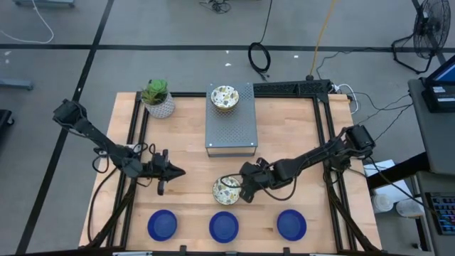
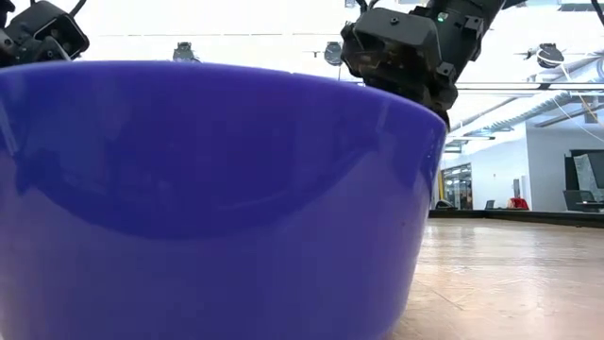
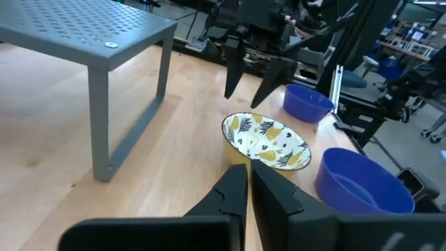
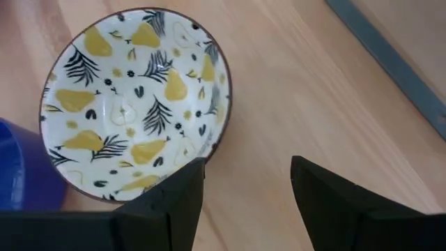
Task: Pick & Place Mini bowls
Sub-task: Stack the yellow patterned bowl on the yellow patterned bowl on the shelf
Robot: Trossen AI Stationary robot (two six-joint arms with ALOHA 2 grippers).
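Covering table (image 1: 284, 135): pale wood planks, black frame.
Room: grey floor, cables.
Around: grey perforated stand (image 1: 231, 119), potted plant (image 1: 158, 98).
Jaws: right gripper (image 1: 245, 190) spread beside patterned bowl (image 1: 227, 190); left gripper (image 1: 173, 171) pressed together.

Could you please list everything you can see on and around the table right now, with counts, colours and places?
Patterned cream mini bowls: a stack on the grey stand, one on the wood near the table's middle.
Solid blue mini bowls: three, in a row along the front edge.
Grey perforated metal stand: one, rear centre.
White textured pot with green plant: one, rear left corner.
Wooden table: one, light wood, black-framed.
Black fan: one, floor, far right.
Left tool: shut, left of the centre bowl, empty.
Right tool: open, at the centre bowl's right rim.
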